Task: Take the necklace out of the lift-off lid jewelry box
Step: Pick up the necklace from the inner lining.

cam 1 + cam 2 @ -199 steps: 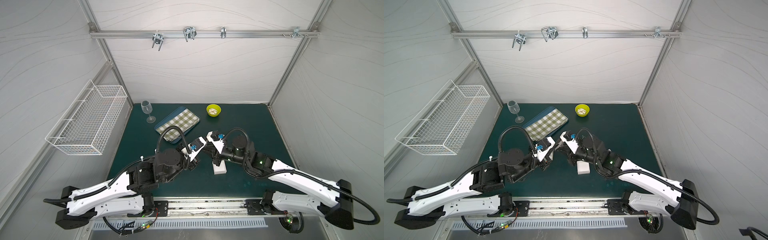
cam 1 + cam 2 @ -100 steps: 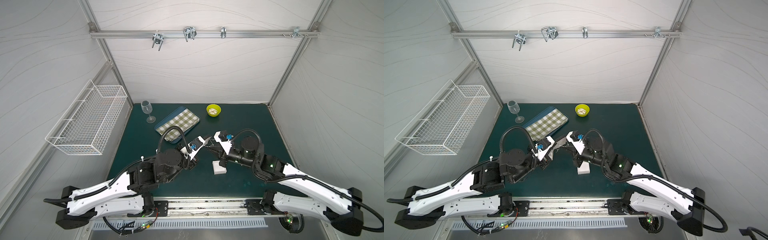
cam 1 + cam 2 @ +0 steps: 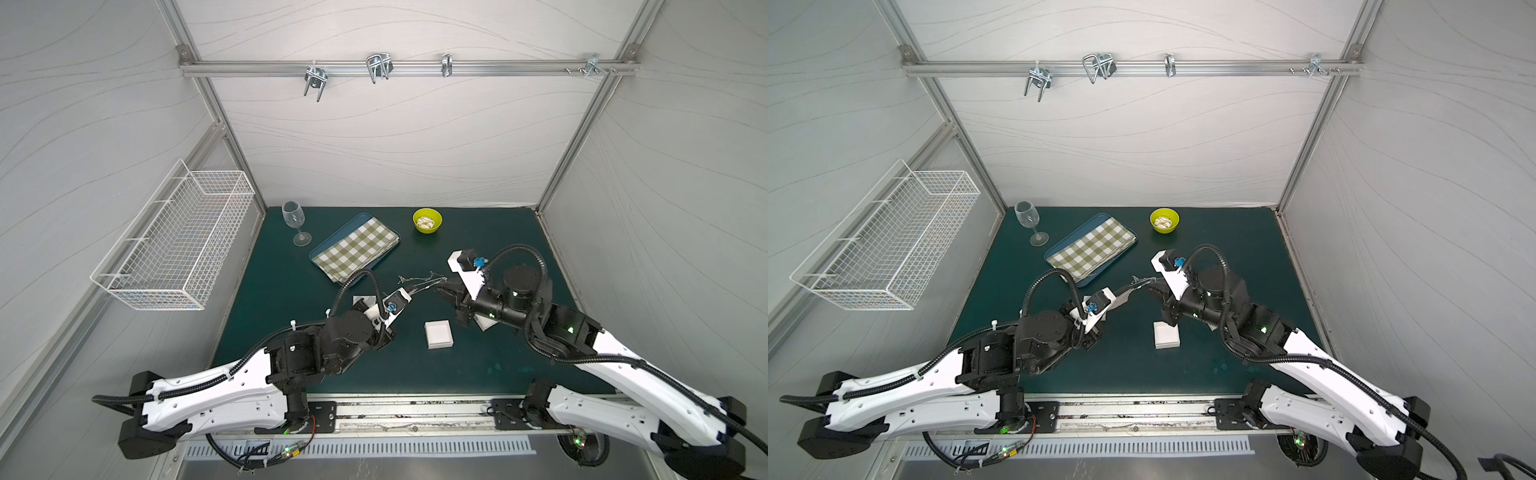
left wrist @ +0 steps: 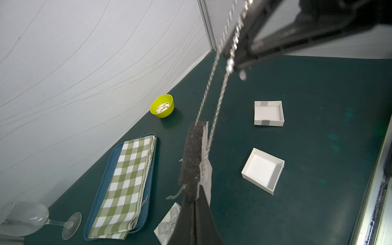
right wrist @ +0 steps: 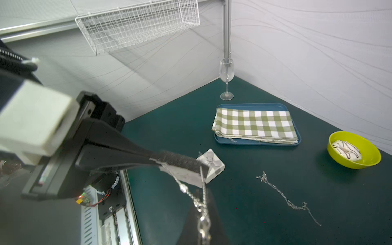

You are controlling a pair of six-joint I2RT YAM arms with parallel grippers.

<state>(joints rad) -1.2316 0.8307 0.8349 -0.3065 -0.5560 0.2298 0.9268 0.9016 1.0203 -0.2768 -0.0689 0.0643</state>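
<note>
My left gripper (image 3: 409,296) (image 4: 194,199) is shut on a black foam pad (image 4: 192,157) backed with white card, held above the table. A silver necklace (image 4: 214,114) (image 5: 200,203) runs taut from that pad to my right gripper (image 3: 440,287) (image 5: 202,192), which is shut on the chain. The two grippers face each other a short way apart over the table's middle. An open white box part (image 3: 438,333) (image 4: 263,169) lies empty on the mat; a second one (image 4: 269,113) sits partly under the right arm in both top views.
A loose silver chain (image 5: 284,197) lies on the green mat. A small silver box with a bow (image 5: 211,162) sits under the left gripper. At the back are a blue tray with checked cloth (image 3: 355,249), a yellow bowl (image 3: 427,220) and a wine glass (image 3: 295,222). A wire basket (image 3: 178,241) hangs on the left wall.
My right arm has drawn back to the right, away from the left gripper, pulling the chain out between them. The left arm has shifted a little to the right and toward the front.
</note>
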